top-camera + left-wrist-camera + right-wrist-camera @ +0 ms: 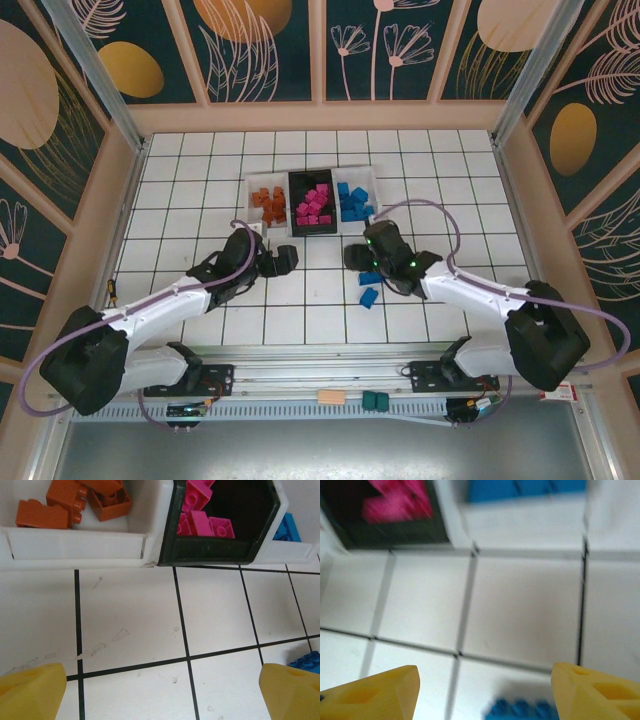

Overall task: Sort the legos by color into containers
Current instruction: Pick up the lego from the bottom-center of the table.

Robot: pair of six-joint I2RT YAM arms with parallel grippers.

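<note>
Parks left end effector before containers, spread, empty. Hovers right end effector, spread, empty, over loose blue legos on counter; likely lining up pick.

- The top external camera sits high above and behind the arm bases. It looks down and forward over the whole bench, with the containers mid-frame.
- The left wrist camera hangs low over the tiles, looking past the left gripper at the containers' near walls from close range.
- The right wrist camera, equally close and blurred, looks past the right gripper toward the same row.
- Both wrist views share the black bin, and the top view takes in everything they cover.
</note>
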